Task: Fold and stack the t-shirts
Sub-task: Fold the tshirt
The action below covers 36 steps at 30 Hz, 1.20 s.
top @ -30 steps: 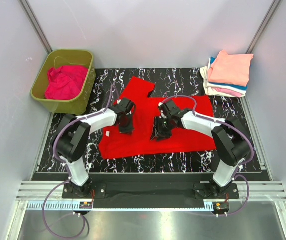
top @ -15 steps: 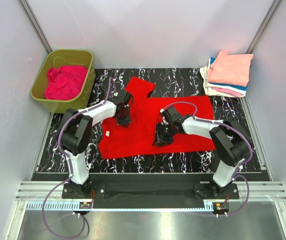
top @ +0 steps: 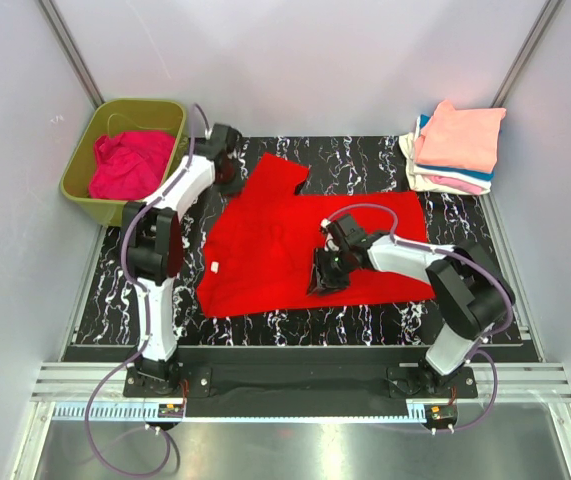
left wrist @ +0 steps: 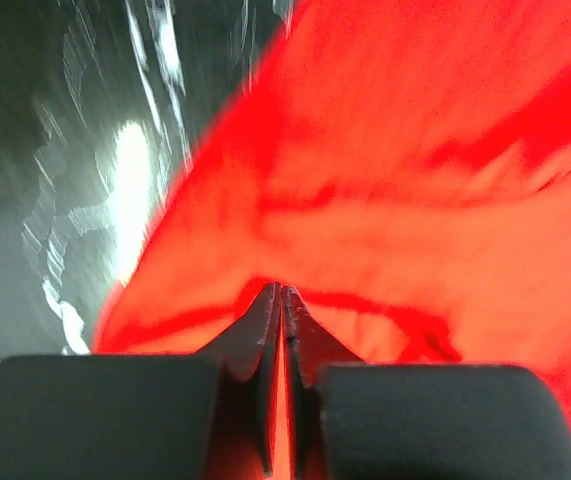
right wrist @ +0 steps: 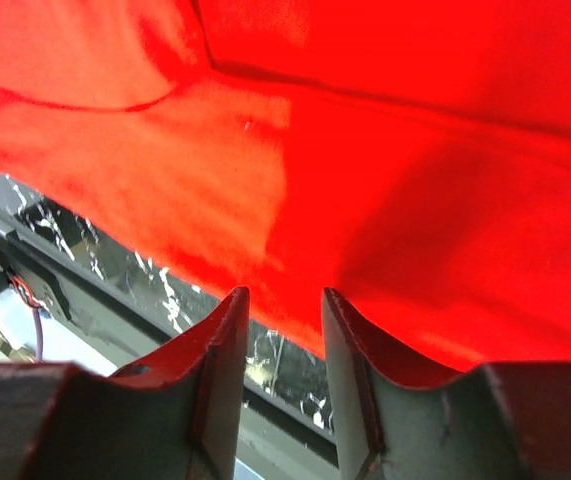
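Note:
The bright red t-shirt (top: 275,240) lies spread on the black marbled mat (top: 365,160), one sleeve pointing to the back. My left gripper (top: 227,160) is stretched out to the shirt's back left edge, next to the tub. In the left wrist view its jaws (left wrist: 281,290) are shut with nothing visibly between them, and the red cloth (left wrist: 415,180) lies blurred ahead of them. My right gripper (top: 323,274) is low over the shirt's front middle. It is open (right wrist: 283,292), and its fingers straddle the near hem of the red shirt (right wrist: 365,150).
An olive-green tub (top: 115,208) at the back left holds a magenta-pink shirt (top: 130,165). A stack of folded shirts (top: 455,145), peach on top, sits at the back right corner. Grey walls stand on three sides.
My left arm has swung from the middle of the red shirt out to its back left edge beside the tub. My right gripper has shifted slightly toward the near hem. The shirt lies as before.

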Motion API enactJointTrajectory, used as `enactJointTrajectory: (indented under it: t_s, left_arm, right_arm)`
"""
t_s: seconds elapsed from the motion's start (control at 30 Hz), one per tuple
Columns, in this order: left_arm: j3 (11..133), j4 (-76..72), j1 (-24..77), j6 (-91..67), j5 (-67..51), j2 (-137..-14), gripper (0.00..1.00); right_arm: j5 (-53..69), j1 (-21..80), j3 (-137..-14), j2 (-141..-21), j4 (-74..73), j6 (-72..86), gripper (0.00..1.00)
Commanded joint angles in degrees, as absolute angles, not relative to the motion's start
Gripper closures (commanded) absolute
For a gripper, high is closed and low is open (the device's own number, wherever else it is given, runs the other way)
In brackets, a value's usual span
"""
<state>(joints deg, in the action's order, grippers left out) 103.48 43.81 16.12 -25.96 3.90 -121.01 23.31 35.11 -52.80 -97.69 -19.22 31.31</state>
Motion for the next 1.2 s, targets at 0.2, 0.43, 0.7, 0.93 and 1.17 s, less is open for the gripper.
enactJointTrajectory:
  t_s: [0.2,0.43,0.7,0.93,1.17]
  left_arm:
    - [127.04,38.5,13.19,-22.93,-8.77,-134.0,0.57]
    - [138.42,27.61,9.85,-29.44,-19.59,-145.45,0.46]
    - [142.21,18.11,8.0,-36.56,-19.51,-153.01,0.38]
    - [141.77,16.7,9.05,-40.86,-22.85,-157.5,0.47]
    - [138.08,14.86,10.28,-42.18,-23.64,-157.41,0.54]
  right_arm:
    - [17.93,35.24,-47.3,-82.73,-18.65,27.51,0.0]
    - [23.11,35.16,-38.59,-76.47,-9.85,28.48,0.0]
    - [26.72,34.98,-38.84,-81.11,-6.59,27.95,0.0]
    - [27.86,34.45,-39.73,-83.93,-6.15,28.04,0.01]
    - [28.56,34.01,-40.34,-85.6,-6.33,27.95,0.0]
